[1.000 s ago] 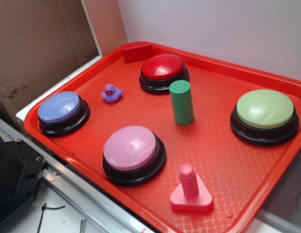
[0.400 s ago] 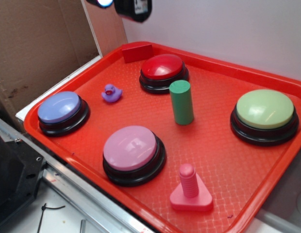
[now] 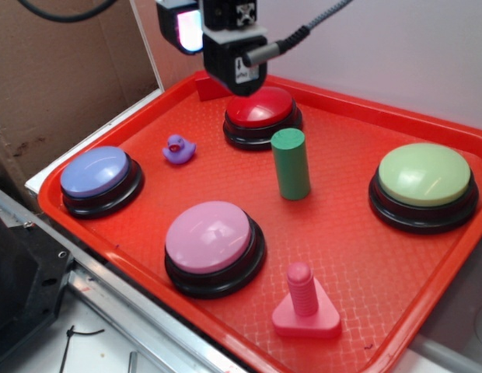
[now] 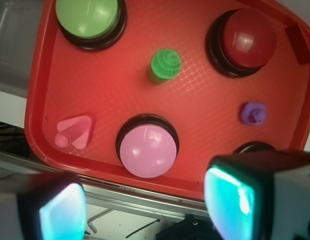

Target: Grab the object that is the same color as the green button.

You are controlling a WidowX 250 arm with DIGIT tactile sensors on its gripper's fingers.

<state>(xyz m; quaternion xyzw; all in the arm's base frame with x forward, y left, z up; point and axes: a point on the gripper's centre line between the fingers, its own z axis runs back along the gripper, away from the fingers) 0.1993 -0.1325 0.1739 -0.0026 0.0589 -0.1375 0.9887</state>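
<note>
The object, a dark-green cylinder [image 3: 291, 164], stands upright near the middle of the red tray [image 3: 365, 256]. From above in the wrist view the cylinder [image 4: 165, 65] shows as a round green top. The pale-green button [image 3: 424, 177] sits on its black base at the tray's right side, and the wrist view has the green button [image 4: 88, 15] at the upper left. My gripper [image 3: 214, 39] hangs high over the tray, well above the cylinder's height. In the wrist view my gripper [image 4: 145, 210] is open, with its glowing pads [image 4: 60, 215] wide apart and nothing between them.
On the tray are a red button [image 3: 260, 109], a pink button [image 3: 208, 237], a lilac-blue button [image 3: 96, 172], a purple duck [image 3: 178, 148], a pink bolt on a triangular base [image 3: 304, 303] and a red block [image 3: 214, 87]. Cardboard [image 3: 62, 70] stands at the left.
My gripper has come down into the exterior view from the top edge, over the tray. Nothing on the tray has moved.
</note>
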